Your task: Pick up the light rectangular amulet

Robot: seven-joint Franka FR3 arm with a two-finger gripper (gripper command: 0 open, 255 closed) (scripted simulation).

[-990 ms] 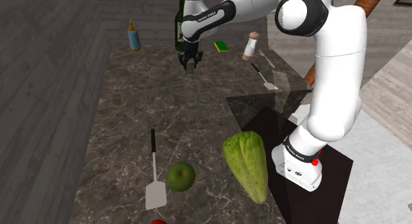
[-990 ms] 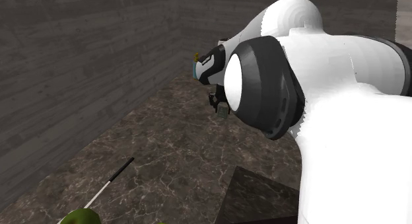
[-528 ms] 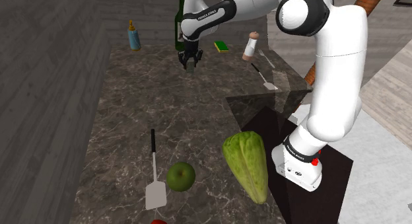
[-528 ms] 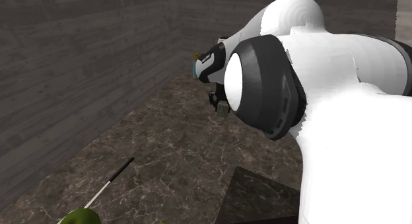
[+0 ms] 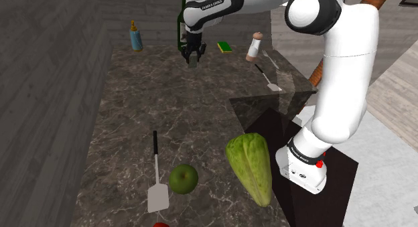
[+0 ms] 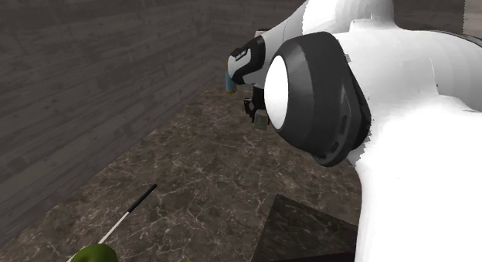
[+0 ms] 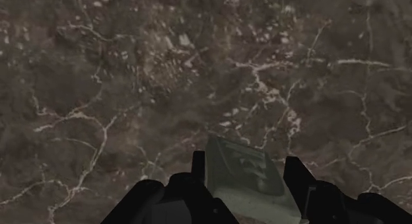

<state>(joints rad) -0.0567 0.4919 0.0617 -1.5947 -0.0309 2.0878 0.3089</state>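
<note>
In the shoulder view, the gripper is seen above the far part of the dark marbled counter, in front of a green bottle. A pale grey amulet is pinched between the fingertips and hangs beneath them, its long axis roughly upright. Against half a second ago, gripper and amulet are found higher over the counter. White lettering is carried on the dark band of the arm, but it cannot be read.

In the second exterior view, the amulet is seen just under the gripper, clear of the counter and slightly higher than before.

In the wrist view, the amulet is clasped on both sides by the black fingers. Its long axis runs away from the gripper toward the counter, slightly slanted. Raised marks are seen on its face; no writing can be made out.
</note>
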